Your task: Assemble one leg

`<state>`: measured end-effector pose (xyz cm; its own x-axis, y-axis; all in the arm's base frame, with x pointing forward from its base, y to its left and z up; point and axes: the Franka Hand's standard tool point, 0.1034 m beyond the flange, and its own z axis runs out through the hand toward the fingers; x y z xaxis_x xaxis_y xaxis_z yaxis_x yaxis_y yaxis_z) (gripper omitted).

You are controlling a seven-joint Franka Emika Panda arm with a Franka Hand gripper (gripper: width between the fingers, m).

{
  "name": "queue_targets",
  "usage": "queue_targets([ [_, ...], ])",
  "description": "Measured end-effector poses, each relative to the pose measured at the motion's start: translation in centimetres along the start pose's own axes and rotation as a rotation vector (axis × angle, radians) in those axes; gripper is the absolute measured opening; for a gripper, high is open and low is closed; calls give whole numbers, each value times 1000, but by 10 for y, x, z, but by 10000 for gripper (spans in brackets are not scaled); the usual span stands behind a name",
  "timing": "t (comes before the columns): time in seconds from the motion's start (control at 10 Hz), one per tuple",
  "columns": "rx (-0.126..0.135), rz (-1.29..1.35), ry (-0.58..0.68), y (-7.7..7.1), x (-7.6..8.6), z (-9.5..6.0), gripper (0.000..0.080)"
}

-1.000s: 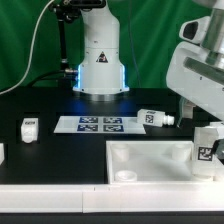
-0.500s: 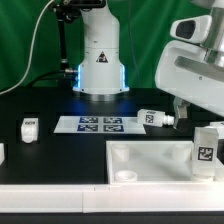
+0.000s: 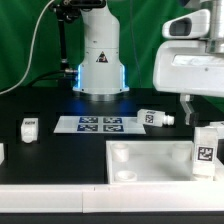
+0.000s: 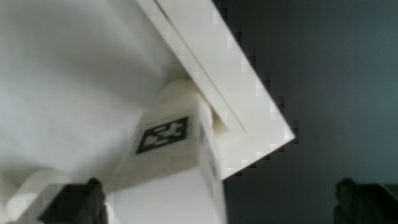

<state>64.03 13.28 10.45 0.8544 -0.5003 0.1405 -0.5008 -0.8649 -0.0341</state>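
Note:
A leg (image 3: 207, 148), a small white post with a marker tag, stands upright at the corner of the large white tray-like piece (image 3: 150, 160) on the exterior view's right. My gripper (image 3: 198, 110) hangs just above it, open and empty. In the wrist view the same leg (image 4: 175, 150) lies below the tray's edge (image 4: 214, 70), and my gripper (image 4: 219, 202) has its two dark fingers (image 4: 75, 200) spread wide and touching nothing. Another leg (image 3: 155, 118) lies on its side behind the tray. A third leg (image 3: 29, 127) lies on its side at the left.
The marker board (image 3: 100, 124) lies flat before the robot base (image 3: 100, 65). Another white part (image 3: 2, 152) shows at the exterior view's far left edge. A round socket (image 3: 125, 176) sits in the tray's near left corner. A white ledge runs along the front.
My arm has risen and shifted toward the exterior view's right. The leg, the tray and the other parts have not moved.

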Motion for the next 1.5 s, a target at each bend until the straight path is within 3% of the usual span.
queue_targets([
  [0.2, -1, -5, -1, 1, 0, 1, 649],
  [0.3, -2, -22, -36, 8, -1, 2, 649],
  [0.4, -6, -6, -111, 24, 0, 5, 649],
  [0.6, -10, 10, -137, 33, 6, 9, 649],
  [0.8, -14, 17, -135, 32, 6, 13, 649],
  [1.2, -14, 158, -91, 12, -2, 29, 649],
  [1.3, -13, 144, -91, 12, -1, 29, 649],
  [1.4, -14, 155, -91, 13, -1, 29, 534],
  [1.5, -18, 252, -92, 13, -1, 30, 534],
])
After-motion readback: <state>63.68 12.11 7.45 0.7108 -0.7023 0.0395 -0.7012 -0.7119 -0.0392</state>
